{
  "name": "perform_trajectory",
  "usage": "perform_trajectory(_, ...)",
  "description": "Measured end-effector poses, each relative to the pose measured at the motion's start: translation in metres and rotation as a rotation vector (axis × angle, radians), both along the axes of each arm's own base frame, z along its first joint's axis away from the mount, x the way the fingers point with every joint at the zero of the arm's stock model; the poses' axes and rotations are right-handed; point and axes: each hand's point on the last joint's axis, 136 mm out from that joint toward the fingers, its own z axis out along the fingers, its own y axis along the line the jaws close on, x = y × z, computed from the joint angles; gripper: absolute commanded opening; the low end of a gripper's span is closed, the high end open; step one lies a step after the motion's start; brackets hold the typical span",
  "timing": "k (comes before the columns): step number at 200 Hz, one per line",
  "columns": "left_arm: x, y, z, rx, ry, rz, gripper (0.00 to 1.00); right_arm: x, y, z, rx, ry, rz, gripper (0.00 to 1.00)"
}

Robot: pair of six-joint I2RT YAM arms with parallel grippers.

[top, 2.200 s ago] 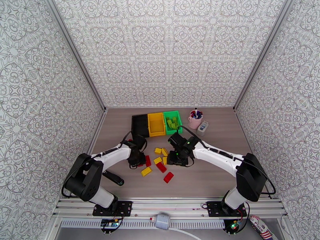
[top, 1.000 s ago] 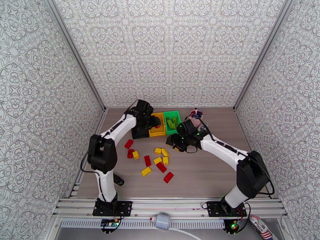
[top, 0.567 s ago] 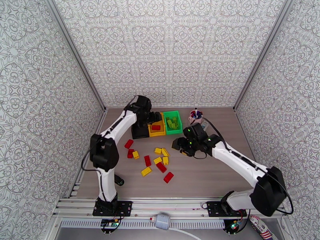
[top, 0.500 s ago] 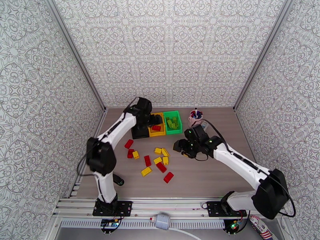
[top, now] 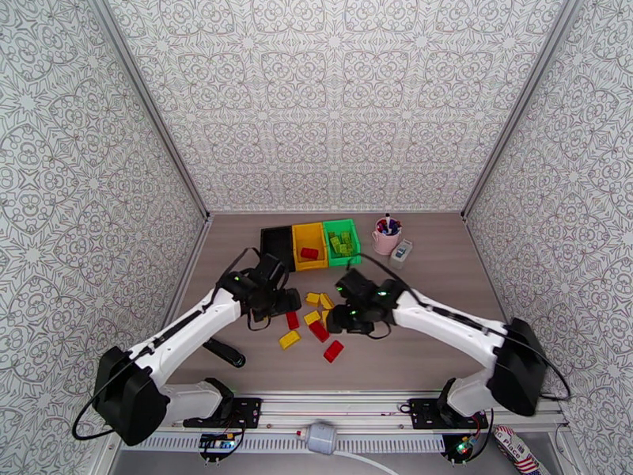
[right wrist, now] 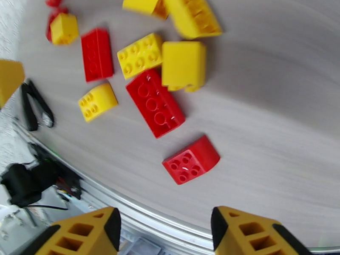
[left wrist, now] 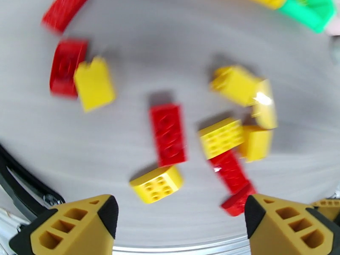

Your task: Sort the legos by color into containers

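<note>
Three bins stand in a row at the back: black (top: 277, 245), yellow (top: 309, 241) with one red brick (top: 309, 252) inside, and green (top: 342, 241) holding green bricks. Red and yellow legos lie scattered mid-table, among them a long red one (top: 293, 319) (left wrist: 168, 133) and a yellow one (top: 289, 339) (left wrist: 156, 183). My left gripper (top: 278, 300) (left wrist: 178, 222) hovers open above the pile's left side, nothing between its fingers. On the pile's right side my right gripper (top: 342, 320) (right wrist: 165, 230) is open over two red bricks (right wrist: 155, 103) (right wrist: 191, 159), holding nothing.
A pink cup of pens (top: 386, 237) and a small white item (top: 402, 251) stand right of the green bin. A black tool (top: 225, 354) lies on the table near the left arm. Patterned walls close in three sides.
The left gripper opened over the yellow bin, leaving a red brick in it, then swung back down to the pile. The right arm came back from beside the green bin to the pile.
</note>
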Motion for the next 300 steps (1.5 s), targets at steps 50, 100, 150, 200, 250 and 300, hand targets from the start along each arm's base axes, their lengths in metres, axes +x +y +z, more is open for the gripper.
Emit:
perform_trajectory(50,0.012,-0.005,-0.031,-0.003,0.073,0.016,0.78,0.009,0.009,-0.002,-0.079,-0.021,-0.02,0.61)
perform_trajectory(100,0.021,-0.003,-0.064,-0.034,0.136,0.025,0.73,0.014,0.001,-0.01,-0.159,-0.005,-0.059,0.6)
perform_trajectory(150,0.022,-0.007,-0.088,-0.014,0.191,-0.02,0.68,0.028,0.003,-0.005,-0.166,-0.011,-0.087,0.6)
perform_trajectory(200,0.023,-0.011,-0.097,0.013,0.213,-0.038,0.57,0.049,-0.012,-0.004,-0.151,0.007,-0.133,0.59)
perform_trajectory(250,0.024,-0.03,-0.099,0.044,0.208,-0.061,0.42,0.067,-0.026,-0.004,-0.123,0.026,-0.141,0.56)
perform_trajectory(300,0.024,-0.034,-0.096,0.059,0.213,-0.041,0.32,0.072,-0.031,-0.012,-0.09,0.046,-0.122,0.54)
